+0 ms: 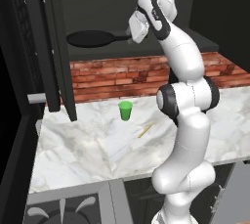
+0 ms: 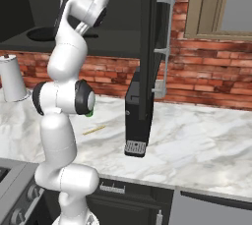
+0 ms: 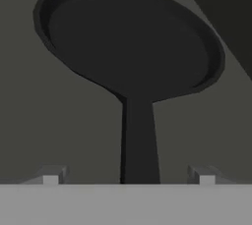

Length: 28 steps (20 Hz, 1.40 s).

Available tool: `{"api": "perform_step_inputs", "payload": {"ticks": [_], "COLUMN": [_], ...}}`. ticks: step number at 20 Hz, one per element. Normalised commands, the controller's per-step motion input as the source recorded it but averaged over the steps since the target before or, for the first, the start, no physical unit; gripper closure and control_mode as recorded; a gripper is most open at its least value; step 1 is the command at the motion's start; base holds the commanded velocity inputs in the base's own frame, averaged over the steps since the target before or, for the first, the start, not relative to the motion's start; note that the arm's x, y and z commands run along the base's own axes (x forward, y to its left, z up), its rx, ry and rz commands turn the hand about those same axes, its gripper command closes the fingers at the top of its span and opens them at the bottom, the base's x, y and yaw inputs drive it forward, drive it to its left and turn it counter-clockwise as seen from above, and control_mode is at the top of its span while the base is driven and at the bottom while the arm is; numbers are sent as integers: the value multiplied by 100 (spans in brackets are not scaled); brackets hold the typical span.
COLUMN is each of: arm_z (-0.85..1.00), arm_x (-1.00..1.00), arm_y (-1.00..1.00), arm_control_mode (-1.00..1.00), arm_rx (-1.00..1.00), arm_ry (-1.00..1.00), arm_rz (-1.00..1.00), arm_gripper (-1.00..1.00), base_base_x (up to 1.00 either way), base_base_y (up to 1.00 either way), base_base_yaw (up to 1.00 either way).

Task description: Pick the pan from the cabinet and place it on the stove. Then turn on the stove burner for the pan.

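The matte-black pan (image 1: 90, 38) lies flat on the shelf of the open cabinet (image 1: 161, 48), its long thin handle (image 3: 139, 140) pointing to the right. My gripper (image 1: 132, 37) is up at the shelf, at the end of that handle. In the hand view the gripper (image 3: 126, 177) stands open, one fingertip (image 3: 50, 176) on each side of the handle and both well apart from it. The pan's round bowl (image 3: 130, 42) lies ahead of the fingers. A corner of the stove (image 1: 63, 211) shows low on the left, below the counter's front edge.
The cabinet's left door (image 1: 53, 47) hangs open over the marble counter (image 1: 88, 149); the right door (image 2: 150, 47) hangs open too. On the counter are a green cup (image 1: 125, 110), a thin yellow stick (image 1: 145, 130), a white canister (image 2: 11, 79) and a black box-shaped appliance (image 2: 137, 121).
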Motion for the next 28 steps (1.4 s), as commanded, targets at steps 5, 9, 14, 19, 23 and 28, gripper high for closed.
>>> {"api": "perform_step_inputs", "payload": {"ticks": [5,9,14,19,23,28], "arm_z": [-45,-47,-54,-47,-27,-12], "arm_x": [0,0,2,2,2,2], "arm_y": [8,11,15,8,3,8], "arm_control_mode": [-100,-100,-100,-100,-100,-100], "arm_rx": [-6,-6,-6,-1,0,4], "arm_ry": [2,2,1,0,-2,-12], "arm_rz": [0,0,0,0,0,0], "arm_gripper": [-100,-100,100,100,100,100], "base_base_x": [0,0,0,0,0,0], "base_base_y": [0,0,0,0,0,0], "base_base_yaw": [0,0,0,0,0,0]}}
